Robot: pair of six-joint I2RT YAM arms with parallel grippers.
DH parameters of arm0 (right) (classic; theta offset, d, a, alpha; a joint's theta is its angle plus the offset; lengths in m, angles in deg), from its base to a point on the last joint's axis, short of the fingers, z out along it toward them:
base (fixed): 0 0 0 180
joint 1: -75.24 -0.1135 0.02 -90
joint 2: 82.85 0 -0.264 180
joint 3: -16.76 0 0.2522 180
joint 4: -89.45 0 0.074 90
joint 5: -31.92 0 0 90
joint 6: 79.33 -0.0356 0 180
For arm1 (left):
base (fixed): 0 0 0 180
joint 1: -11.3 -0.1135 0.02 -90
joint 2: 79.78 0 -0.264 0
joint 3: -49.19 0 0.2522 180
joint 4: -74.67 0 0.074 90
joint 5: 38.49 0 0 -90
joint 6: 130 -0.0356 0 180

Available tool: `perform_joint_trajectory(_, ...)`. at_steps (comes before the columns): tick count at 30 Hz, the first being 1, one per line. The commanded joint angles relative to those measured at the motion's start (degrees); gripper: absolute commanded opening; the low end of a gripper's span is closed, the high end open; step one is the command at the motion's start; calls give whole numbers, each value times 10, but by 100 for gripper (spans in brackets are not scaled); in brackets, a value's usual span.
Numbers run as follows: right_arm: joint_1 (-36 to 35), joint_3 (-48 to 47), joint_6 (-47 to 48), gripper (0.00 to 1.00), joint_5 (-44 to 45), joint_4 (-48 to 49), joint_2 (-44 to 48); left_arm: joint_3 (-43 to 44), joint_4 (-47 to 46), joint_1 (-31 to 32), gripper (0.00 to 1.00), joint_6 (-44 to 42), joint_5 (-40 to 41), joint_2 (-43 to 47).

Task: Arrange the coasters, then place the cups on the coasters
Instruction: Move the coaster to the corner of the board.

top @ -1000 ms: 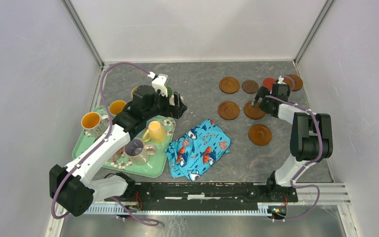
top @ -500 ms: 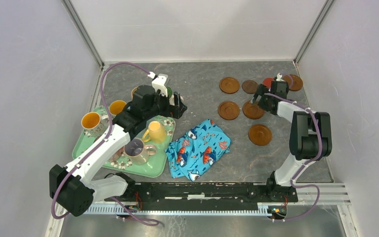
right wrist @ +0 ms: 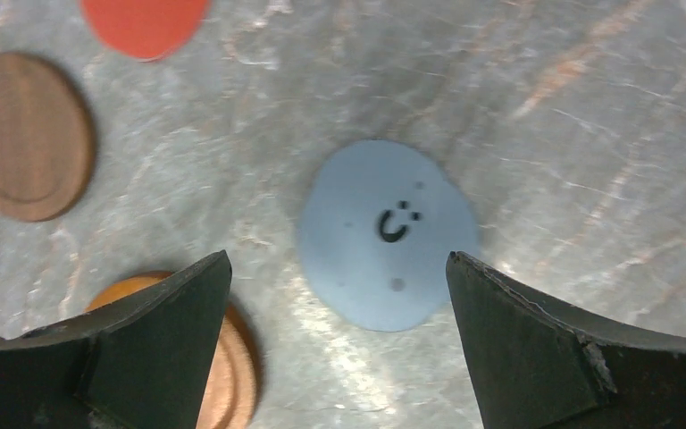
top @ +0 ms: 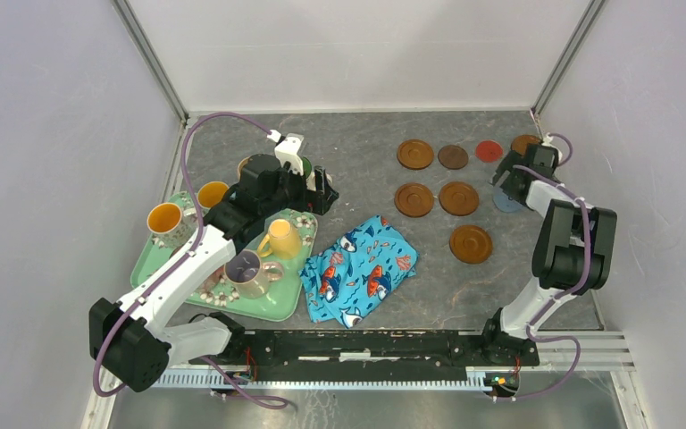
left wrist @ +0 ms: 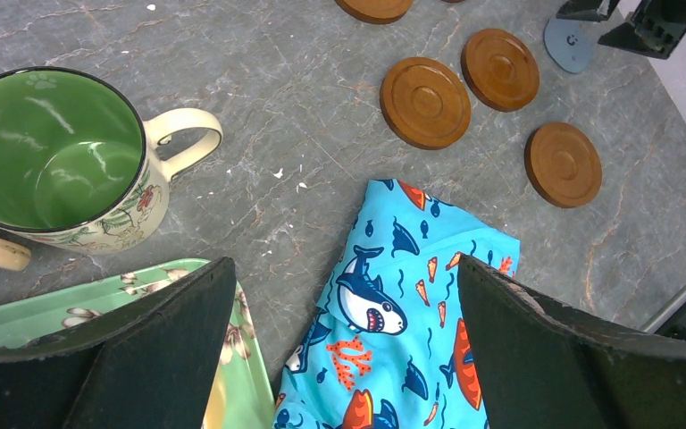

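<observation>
Grey veined stone worktop [top: 357, 143]; thin round blue-grey coaster [right wrist: 389, 234] lies flat near right edge under my right gripper [right wrist: 338, 261], jaws apart; left gripper [left wrist: 347, 265] likewise apart.

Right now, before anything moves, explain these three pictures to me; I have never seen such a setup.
Two robot arms are bolted to a table, each ending in a two-finger gripper. The wide picture looks down from above and behind them; the other two come from cameras on the wrists. Cups stand on a green tray at left, a fish-print cloth lies in the middle, and coasters lie at right. The left gripper is open near the cloth; the right gripper hangs open over a blue-grey coaster. Neither holds anything.
</observation>
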Motion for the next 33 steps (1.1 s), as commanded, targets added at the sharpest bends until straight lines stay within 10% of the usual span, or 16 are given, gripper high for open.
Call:
perform_joint_trajectory(1, 29, 30, 5, 98, 15, 19, 19, 5, -15, -2, 100, -4, -15, 12)
perform_joint_trajectory(33, 18, 41, -11, 98, -79, 49, -22, 6, -15, -2, 100, 0, -21, 11)
